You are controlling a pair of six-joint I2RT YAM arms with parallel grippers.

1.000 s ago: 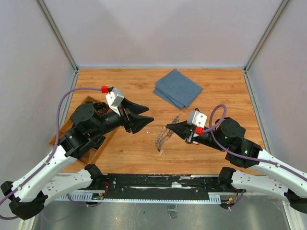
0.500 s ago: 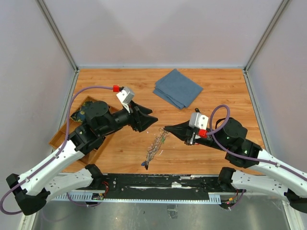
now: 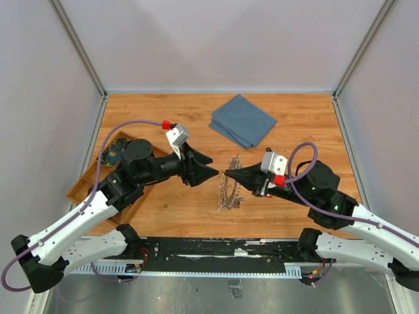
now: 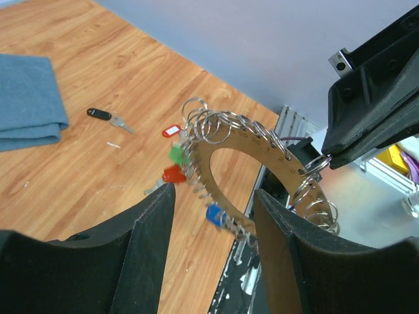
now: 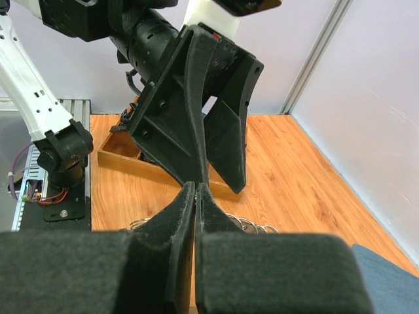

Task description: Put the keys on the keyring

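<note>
The keyring is a flat brownish ring edged with many small silvery split rings. It hangs tilted above the table from my right gripper, which is shut on one split ring at its rim. Keys with red, green and blue heads dangle from its lower side. A black-headed key lies loose on the table near the cloth. My left gripper is open and empty. Its tips sit just left of the keyring, almost meeting the right gripper's tips.
A folded blue cloth lies at the back of the wooden table. A wooden tray with small items sits at the left edge under the left arm. Grey walls close in both sides. The black base rail runs along the near edge.
The left arm has swung right, bringing its open jaws up to the right gripper's tips. The hanging keyring has swung right and now hangs closer under the right gripper.
</note>
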